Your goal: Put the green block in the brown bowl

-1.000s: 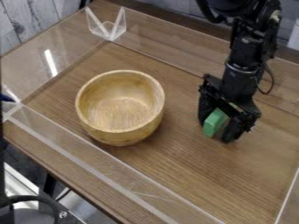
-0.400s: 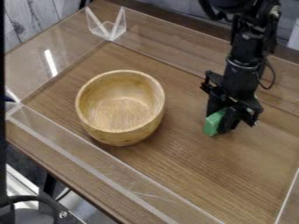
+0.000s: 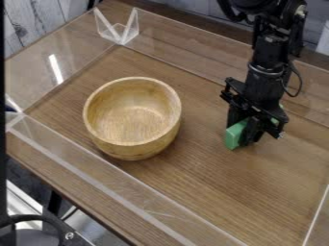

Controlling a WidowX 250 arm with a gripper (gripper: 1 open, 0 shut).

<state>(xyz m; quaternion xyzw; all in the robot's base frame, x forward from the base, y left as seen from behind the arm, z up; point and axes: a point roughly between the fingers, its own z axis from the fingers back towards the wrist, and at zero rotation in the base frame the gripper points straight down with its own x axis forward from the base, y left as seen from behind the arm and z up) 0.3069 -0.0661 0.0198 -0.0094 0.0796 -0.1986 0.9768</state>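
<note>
— So, what sort of thing is the block (image 3: 236,135) to handle?

— By the look of it, easy. It is a small, matte green bar, surely stiff and light, and the dull surface should not slip much between the fingers. Nothing about it seems fragile. Being long and narrow, it is best taken across its short width, near the middle, so it does not swing once lifted.

— And where is it now?

— On the table (image 3: 167,187), to the right of the bowl (image 3: 133,117) and well apart from it. It sits right under the gripper (image 3: 252,131), with its lower left part showing beside the black fingers.

— How does the gripper stand?

— It points straight down, low over the wood, with its fingers drawn in tight. They are clamped on the block, as far as this view shows; the green sits between and just beside the fingertips. I cannot make out exactly where along the bar the pads bite, since the arm hides that part.

— Is the block off the table?

— Not that I can see. It seems to rest on the wood, so I would judge the grasp made and the lift not yet begun.

— And the bowl?

— Empty and upright, with nothing between it and the block.
</note>
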